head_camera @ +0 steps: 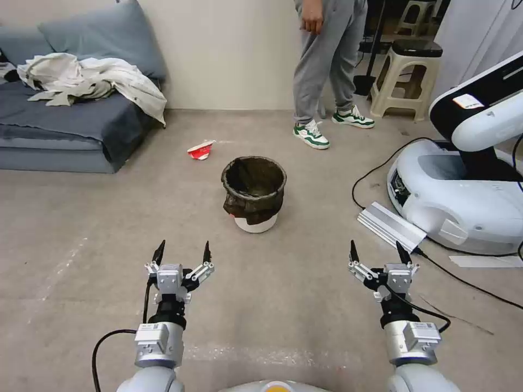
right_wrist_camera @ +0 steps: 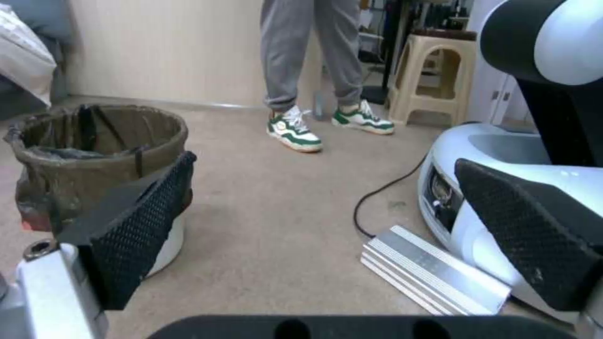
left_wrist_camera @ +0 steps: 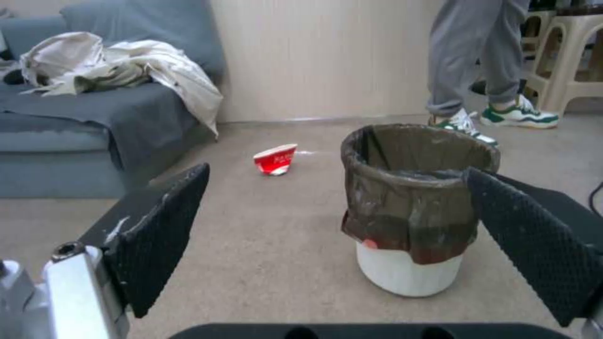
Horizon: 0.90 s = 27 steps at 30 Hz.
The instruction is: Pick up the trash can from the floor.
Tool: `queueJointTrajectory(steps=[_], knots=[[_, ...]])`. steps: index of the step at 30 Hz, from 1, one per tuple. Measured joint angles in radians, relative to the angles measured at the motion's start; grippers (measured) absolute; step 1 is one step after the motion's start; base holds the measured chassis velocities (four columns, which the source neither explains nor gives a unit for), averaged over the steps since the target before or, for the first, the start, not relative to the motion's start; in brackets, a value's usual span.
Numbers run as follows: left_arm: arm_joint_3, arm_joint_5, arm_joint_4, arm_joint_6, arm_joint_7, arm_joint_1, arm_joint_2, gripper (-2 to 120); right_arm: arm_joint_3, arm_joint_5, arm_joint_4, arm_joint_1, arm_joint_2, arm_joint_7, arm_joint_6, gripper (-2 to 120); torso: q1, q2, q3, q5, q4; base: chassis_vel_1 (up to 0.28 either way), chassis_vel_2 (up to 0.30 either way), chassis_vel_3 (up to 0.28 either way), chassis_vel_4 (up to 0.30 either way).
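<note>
The trash can (head_camera: 254, 193) stands upright on the floor (head_camera: 305, 272) in the middle of the head view, a small white bin with a dark brown bag folded over its rim. It also appears in the left wrist view (left_wrist_camera: 411, 207) and the right wrist view (right_wrist_camera: 94, 155). My left gripper (head_camera: 183, 251) hangs open above the floor, nearer to me than the can and to its left. My right gripper (head_camera: 379, 251) is open too, nearer to me and to the can's right. Neither touches the can.
A crushed red-and-white cup (head_camera: 200, 149) lies beyond the can. A grey sofa with pale cloth (head_camera: 81, 109) fills the far left. A large white machine (head_camera: 463, 185), a metal bar (head_camera: 390, 224) and cables (head_camera: 376, 174) lie to the right. A person (head_camera: 324, 65) and a stool (head_camera: 406, 81) stand behind.
</note>
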Motion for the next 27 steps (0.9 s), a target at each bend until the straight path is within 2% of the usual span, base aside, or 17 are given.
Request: queueJointTrajectory(steps=[14, 27], knots=[[0.002, -0.002, 0.004, 0.006, 0.0, -0.018, 0.001, 100, -0.003, 0.0, 0.001, 0.004, 0.0, 0.001, -0.007, 100, 0.0, 0.0, 0.0, 0.0, 0.0, -0.007, 0.006, 0.002, -0.011], [0.003, -0.001, 0.001, 0.026, 0.0, -0.033, 0.004, 100, -0.005, 0.0, -0.002, 0.007, 0.001, 0.002, -0.002, 100, 0.0, 0.0, 0.0, 0.0, 0.0, -0.085, 0.087, 0.083, -0.081]])
